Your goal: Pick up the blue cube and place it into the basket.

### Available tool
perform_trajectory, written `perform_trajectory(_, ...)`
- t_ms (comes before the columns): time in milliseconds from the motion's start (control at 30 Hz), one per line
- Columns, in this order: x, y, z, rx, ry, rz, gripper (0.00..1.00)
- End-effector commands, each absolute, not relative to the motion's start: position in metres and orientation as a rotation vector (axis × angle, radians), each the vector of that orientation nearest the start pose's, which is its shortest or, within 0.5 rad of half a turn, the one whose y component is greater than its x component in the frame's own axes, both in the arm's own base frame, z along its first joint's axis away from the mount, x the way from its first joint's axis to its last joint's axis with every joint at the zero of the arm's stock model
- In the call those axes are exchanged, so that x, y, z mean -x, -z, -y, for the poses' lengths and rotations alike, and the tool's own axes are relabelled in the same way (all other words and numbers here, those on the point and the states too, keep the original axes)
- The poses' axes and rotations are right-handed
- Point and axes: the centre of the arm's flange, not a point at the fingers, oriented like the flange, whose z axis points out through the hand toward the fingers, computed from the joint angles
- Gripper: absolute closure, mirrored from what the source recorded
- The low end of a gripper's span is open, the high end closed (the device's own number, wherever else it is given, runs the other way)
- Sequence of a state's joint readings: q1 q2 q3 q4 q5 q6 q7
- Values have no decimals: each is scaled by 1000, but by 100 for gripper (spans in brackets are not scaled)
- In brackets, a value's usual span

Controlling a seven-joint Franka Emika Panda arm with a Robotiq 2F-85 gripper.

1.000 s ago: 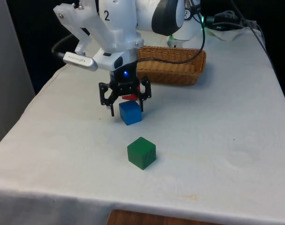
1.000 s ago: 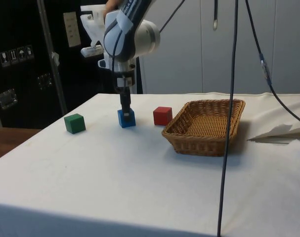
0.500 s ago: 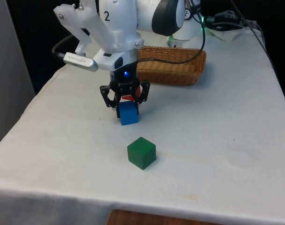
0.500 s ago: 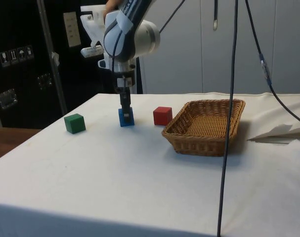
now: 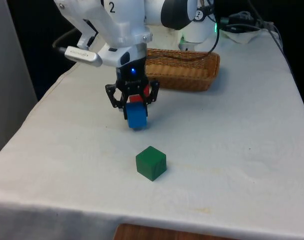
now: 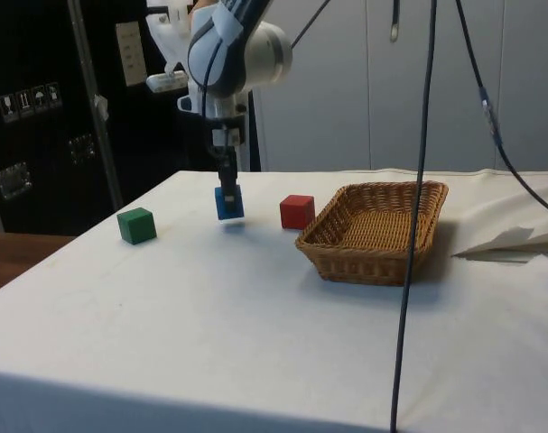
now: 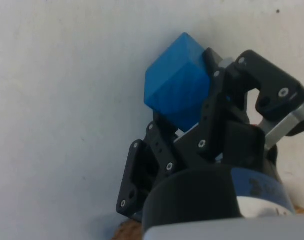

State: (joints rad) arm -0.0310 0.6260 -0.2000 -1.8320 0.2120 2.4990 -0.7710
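Fingers (image 5: pixel 135 106) are clamped on the blue cube (image 5: pixel 137 117), so lift well clear of the red cube (image 6: pixel 297 211) next to the basket (image 6: pixel 379 233) before carrying it over the rim.

White arm (image 5: pixel 116 25), black claw (image 5: pixel 134 102)

gripper (image 5: pixel 135 111) closed on blue cube (image 5: pixel 137 118), lifted (just clear of cloth)

My table (image 5: pixel 232 140) wears a white cloth. On it sit a green cube (image 5: pixel 151 163) near the front edge, a red cube (image 6: pixel 297 212) just beside a wicker basket (image 6: pixel 382 233), and some white paper (image 6: pixel 513 242) past the basket.
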Motion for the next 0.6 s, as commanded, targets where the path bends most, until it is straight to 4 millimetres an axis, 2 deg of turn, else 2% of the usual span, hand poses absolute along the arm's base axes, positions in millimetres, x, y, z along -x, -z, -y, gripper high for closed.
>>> perform_trajectory(0, -634, -204, 142, 3086, 100, 651, 99)
perform_trajectory(300, -620, -227, 142, 3080, 108, 614, 99)
perform_trajectory(333, -623, -223, 142, 3080, 105, 623, 99)
perform_trajectory(467, -612, -236, 143, 3078, 109, 590, 99)
perform_trajectory(567, -611, -238, 142, 3075, 108, 592, 99)
